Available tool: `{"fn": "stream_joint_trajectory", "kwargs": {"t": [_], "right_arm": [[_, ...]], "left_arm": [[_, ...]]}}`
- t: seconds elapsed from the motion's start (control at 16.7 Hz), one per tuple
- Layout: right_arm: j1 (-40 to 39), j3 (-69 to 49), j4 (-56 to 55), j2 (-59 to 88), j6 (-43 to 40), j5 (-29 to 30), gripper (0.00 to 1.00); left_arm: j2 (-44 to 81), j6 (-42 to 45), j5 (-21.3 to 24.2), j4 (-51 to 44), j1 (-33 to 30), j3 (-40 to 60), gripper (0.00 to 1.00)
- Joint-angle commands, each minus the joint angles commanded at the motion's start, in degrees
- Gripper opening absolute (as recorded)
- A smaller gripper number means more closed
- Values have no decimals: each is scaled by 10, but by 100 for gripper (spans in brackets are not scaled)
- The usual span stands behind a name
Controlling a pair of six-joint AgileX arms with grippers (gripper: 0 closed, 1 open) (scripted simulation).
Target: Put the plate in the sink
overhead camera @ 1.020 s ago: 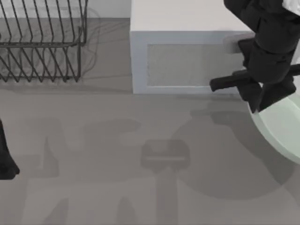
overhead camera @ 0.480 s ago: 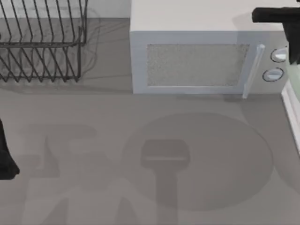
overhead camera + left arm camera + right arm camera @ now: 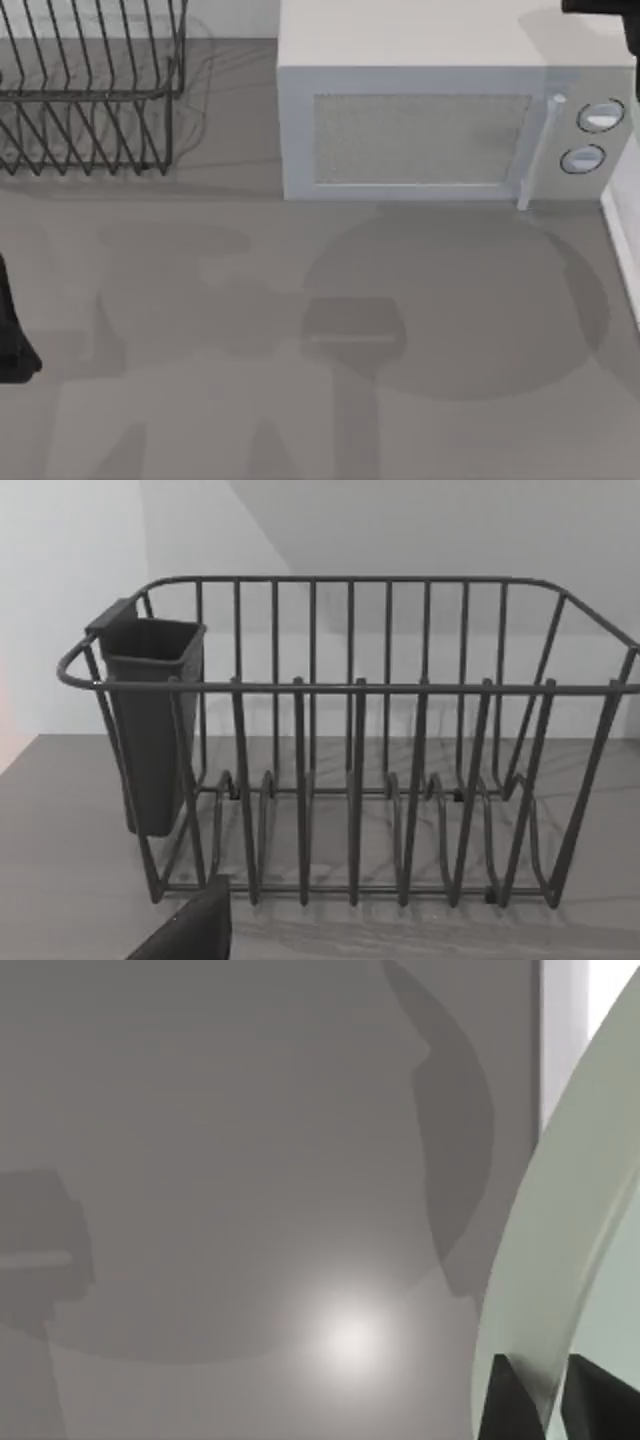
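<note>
Left arm [image 3: 15, 330]: parked at the counter's [image 3: 200, 420] left edge, mid-depth. Left tool [image 3: 190, 930]: just a dark corner in the left wrist view, so I can't tell whether it is wide or narrow. It isn't touching anything that I can see.

Rack [image 3: 90, 90]: black wire, back-left of the counter. The left wrist view faces it head-on [image 3: 350, 750]. A dark cup [image 3: 150, 720] hangs on one end wall, and the slots are bare.

Microwave [image 3: 420, 130]: grey, at the back from centre to right, door closed. The handle [image 3: 538, 150] is a vertical bar right of the window. Two knobs [image 3: 598, 117] are stacked right of the handle.

A big round shadow [image 3: 460, 300] lies on the counter in front of the microwave.

Sink [image 3: 618, 250]: only a white rim shows, at the far right edge, just right of the microwave's front corner.

Right arm [image 3: 605, 8]: a black piece at the top-right corner, over the microwave's back-right.

Right tool [image 3: 555, 1395]: clamped narrow on the plate [image 3: 560, 1210], with a dark finger [image 3: 510, 1400] on each side of the rim. The plate is pale mint, seen on its broad face, and is up off the counter with grey surface below it. I can't tell from these views whether the plate is over the sink.
</note>
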State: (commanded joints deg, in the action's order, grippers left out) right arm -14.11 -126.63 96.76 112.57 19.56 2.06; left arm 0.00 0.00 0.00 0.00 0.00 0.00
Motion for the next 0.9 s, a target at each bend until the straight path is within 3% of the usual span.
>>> {"fn": "stream_joint_trajectory", "kwargs": {"t": [0.48,0.9], "right_arm": [[154,-285,7,287,-127,13,0],[188,-396,40,427,-229,-15,0]], "left_arm": [[0,0,0,0,0,0,100],[0,0,0,0,0,0,100]]}}
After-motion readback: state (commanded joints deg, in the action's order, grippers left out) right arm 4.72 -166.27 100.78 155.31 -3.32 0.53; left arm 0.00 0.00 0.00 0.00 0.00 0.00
